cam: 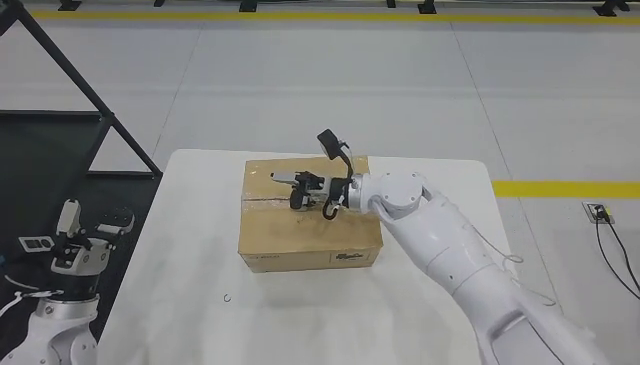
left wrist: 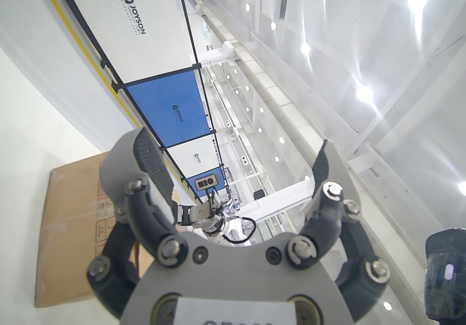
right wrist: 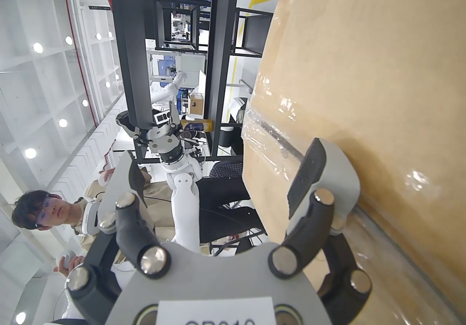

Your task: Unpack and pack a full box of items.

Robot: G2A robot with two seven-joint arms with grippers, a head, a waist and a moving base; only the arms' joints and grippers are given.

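The right gripper (right wrist: 222, 173) is spread wide and holds nothing between its grey fingers (right wrist: 327, 173), which have black pads. One finger lies along the top of the closed brown cardboard box (right wrist: 364, 68), right over the strip of clear tape (right wrist: 276, 137) that covers the seam between the flaps. Whether that finger presses on the cardboard or sits just above it cannot be told. The other finger is held clear of the box.

Seen from above, this gripper is over the far left part of the box top, with its arm coming in from the right. The box stands with its flaps shut on the far middle of the white table (cam: 200, 295).

The left gripper (left wrist: 233, 159) is also wide open and empty. It points upward off the table's left side, well apart from the box.
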